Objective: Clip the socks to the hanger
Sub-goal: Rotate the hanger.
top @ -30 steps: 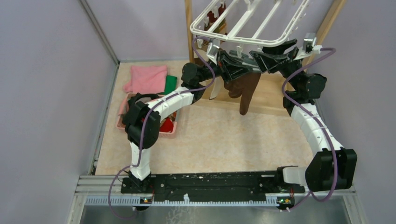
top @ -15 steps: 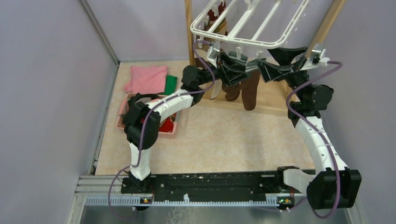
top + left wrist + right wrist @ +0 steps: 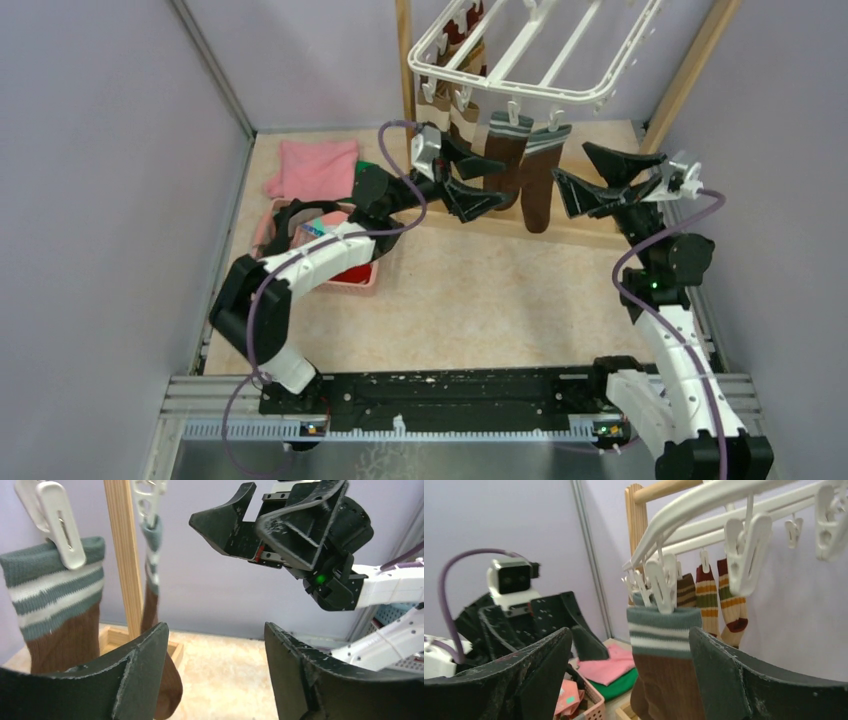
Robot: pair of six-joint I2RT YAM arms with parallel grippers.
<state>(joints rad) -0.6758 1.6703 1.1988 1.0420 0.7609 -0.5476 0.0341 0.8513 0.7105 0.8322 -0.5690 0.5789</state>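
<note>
**Hanger** point(image 3: 520, 90): a white plastic rectangular grid rack with rounded corners. It hangs high between two light wooden posts point(image 3: 404, 60), and its far end is cut off by the top edge of the overhead view. Small white plastic clips point(image 3: 744, 550), smooth and peg-shaped, dangle beneath it.

**Socks:** two dark brown ribbed-knit socks point(image 3: 540, 190) with grey-green and white striped cuffs. They hang side by side, toes down, from clips on the rack's near rail. Further back, brown-and-cream striped socks point(image 3: 707, 599) hang from other clips; how many is hard to tell.

**Left gripper** point(image 3: 500, 181): matte black with scuffed, angular fingers. The fingers are spread wide with nothing between them, just beside the left-hand brown sock.

**Right gripper** point(image 3: 570, 160): the same make, also spread and empty. It sits just right of the pair, facing the left one.

**Surface and room:** a beige mottled tabletop point(image 3: 480, 300), with a raised light wooden base board point(image 3: 590, 225) below the rack. Plain lilac walls point(image 3: 100, 200) enclose it.

**Left rear:**
- A flat folded pink cloth point(image 3: 315, 165).
- A green cloth point(image 3: 366, 175) beside it, mostly hidden by the left arm.
- A pink plastic basket point(image 3: 360, 282), partly covered by the same arm; its red contents are indistinct.
</note>
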